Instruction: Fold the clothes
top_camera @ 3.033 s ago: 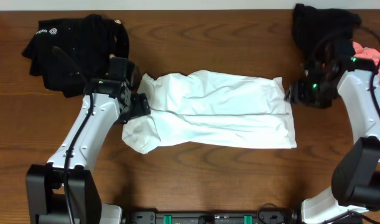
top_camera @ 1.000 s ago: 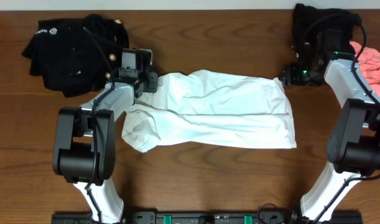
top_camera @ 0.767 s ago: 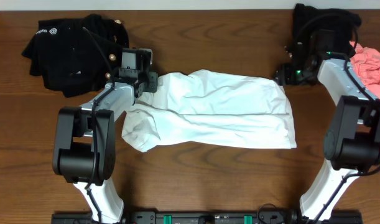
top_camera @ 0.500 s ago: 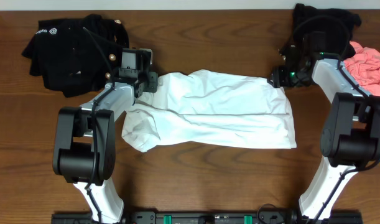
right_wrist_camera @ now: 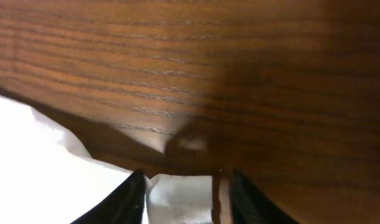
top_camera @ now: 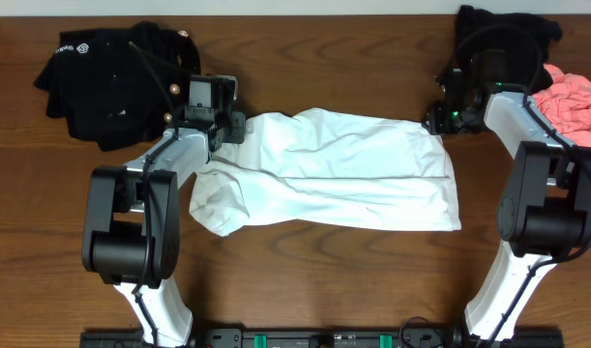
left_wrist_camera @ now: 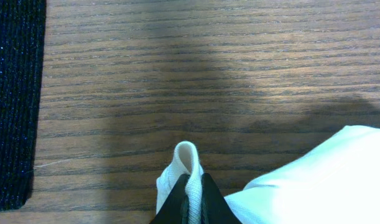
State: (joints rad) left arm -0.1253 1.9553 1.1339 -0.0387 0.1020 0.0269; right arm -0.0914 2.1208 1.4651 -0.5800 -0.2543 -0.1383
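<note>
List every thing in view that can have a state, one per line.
white T-shirt: lying flat, partly folded
left end effector: shut on T-shirt corner
right end effector: open, straddling T-shirt corner
left black garment: crumpled
right black garment: crumpled
pink garment: crumpled

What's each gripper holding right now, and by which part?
The left gripper is shut on a pinched fold at the far left corner of the white T-shirt. The right gripper straddles its far right corner, jaws apart, not yet gripping.
</note>
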